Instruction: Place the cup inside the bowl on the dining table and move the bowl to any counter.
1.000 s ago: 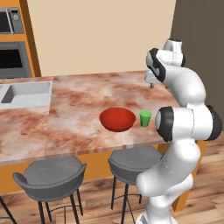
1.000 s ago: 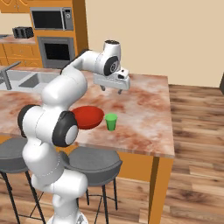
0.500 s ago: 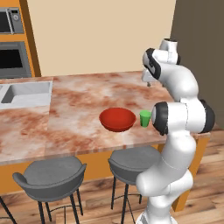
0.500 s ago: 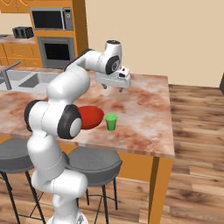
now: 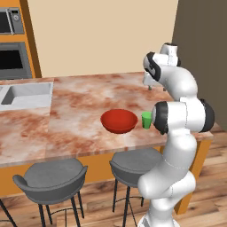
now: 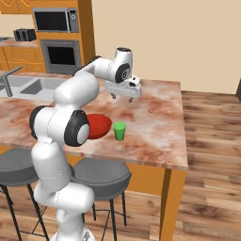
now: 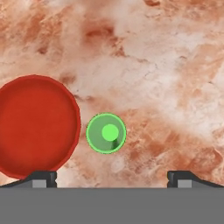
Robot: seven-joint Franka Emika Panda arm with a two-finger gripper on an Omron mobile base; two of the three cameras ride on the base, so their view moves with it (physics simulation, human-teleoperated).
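The red bowl [image 5: 119,120] [image 6: 96,125] [image 7: 37,124] stands on the dining table [image 5: 75,111] [image 6: 157,117] [image 7: 166,61] near its front edge. Just beside it, apart from its rim, the small green cup [image 5: 146,119] [image 6: 119,131] [image 7: 106,133] stands upright and looks empty. My gripper [image 5: 150,86] [image 6: 122,97] [image 7: 112,177] hangs above the table, farther back than the cup, and points down. Its jaws stand wide open with nothing between them.
A grey sink [image 5: 26,95] [image 6: 37,87] with a faucet [image 6: 8,77] is set in the table's left part. Two grey stools [image 5: 53,177] [image 5: 133,163] stand along the front edge. An oven [image 6: 61,54] and a microwave [image 6: 54,20] sit in the back wall.
The arm's elbow has swung a little to the left and the hand has barely shifted above the table. Cup and bowl have not moved; the jaws have stayed open.
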